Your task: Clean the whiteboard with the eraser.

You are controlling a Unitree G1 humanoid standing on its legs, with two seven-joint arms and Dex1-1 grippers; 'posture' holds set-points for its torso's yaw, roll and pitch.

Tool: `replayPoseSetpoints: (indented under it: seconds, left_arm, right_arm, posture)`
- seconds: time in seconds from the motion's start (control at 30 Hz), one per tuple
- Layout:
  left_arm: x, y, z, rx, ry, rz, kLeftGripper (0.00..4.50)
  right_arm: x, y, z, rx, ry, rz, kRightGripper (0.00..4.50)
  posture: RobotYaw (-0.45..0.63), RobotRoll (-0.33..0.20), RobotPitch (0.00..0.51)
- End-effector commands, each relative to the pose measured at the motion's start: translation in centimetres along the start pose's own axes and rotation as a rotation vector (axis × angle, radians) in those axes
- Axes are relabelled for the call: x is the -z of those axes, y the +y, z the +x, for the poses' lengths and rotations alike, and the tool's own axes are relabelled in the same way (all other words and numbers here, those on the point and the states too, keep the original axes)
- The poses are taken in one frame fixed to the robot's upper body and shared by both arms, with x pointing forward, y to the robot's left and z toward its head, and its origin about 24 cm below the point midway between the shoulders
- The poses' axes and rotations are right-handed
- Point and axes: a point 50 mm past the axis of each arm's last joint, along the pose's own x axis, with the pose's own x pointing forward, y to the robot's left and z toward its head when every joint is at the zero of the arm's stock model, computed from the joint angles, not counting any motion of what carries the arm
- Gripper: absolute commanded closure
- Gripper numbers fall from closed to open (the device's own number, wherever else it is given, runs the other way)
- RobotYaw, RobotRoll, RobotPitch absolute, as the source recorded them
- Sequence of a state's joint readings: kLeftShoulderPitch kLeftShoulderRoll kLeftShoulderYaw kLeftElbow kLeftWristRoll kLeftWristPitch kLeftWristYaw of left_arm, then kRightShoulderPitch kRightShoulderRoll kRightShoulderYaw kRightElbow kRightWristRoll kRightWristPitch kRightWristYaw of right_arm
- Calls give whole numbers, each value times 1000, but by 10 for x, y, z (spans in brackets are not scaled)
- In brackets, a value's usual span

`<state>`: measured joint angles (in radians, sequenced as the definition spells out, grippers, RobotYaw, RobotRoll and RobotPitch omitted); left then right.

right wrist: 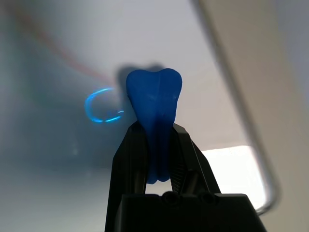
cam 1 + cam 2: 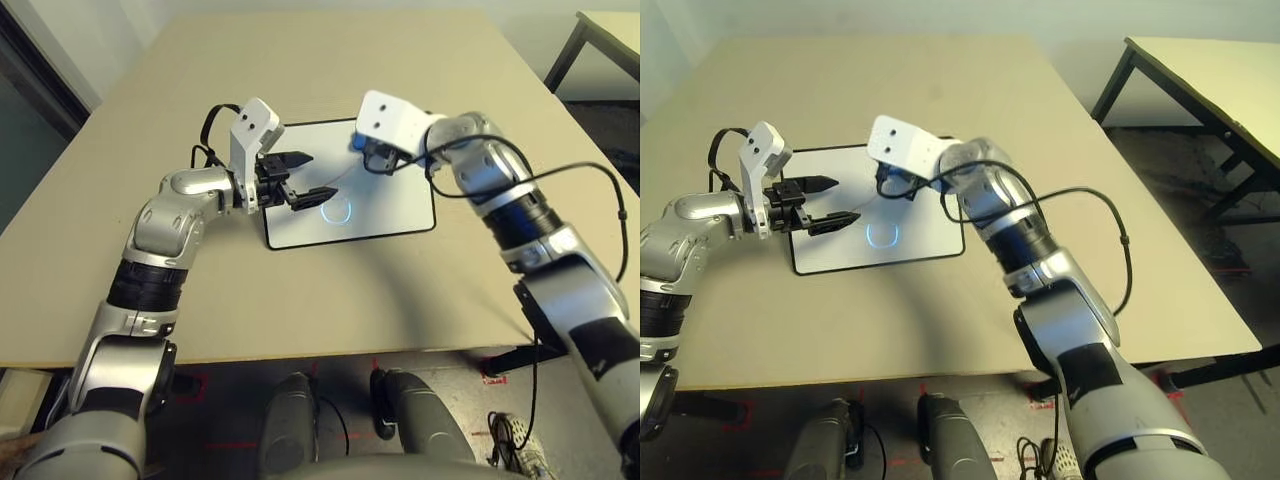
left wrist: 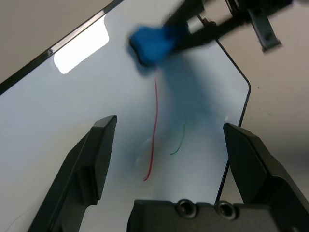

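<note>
I see my right end effector (image 1: 157, 145) clamped on the blue eraser (image 1: 154, 104), its tip held above the whiteboard (image 2: 390, 205) near one end of the thin red line (image 3: 154, 130). My left end effector (image 2: 303, 177) hovers over the board's near-left part on the tabletop (image 2: 330, 300), fingers apart.

A bright blue eraser (image 1: 154, 104) and thin red and green lines on the glossy white, black-framed whiteboard (image 3: 72, 111).
</note>
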<state>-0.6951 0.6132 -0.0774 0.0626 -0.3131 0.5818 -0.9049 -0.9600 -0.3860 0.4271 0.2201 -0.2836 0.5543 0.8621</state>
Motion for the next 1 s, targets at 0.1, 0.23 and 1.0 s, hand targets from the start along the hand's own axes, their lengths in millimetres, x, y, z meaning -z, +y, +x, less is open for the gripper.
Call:
replayPoseSetpoints:
  seconds: [0.1,0.23,1.0]
  left_arm:
    - [1,-1,0,7,11,3,0]
    - [0,-1,2,11,6,4,0]
    - [2,-1,-3,1,15,-2,0]
  right_arm:
    - [2,32,-3,-126,36,3,3900]
    - [1,18,0,-82,51,8,3900]
    - [-5,33,0,-144,32,-4,3900]
  posture:
    - [-20,0,121]
    - [-24,0,123]
    - [-14,0,133]
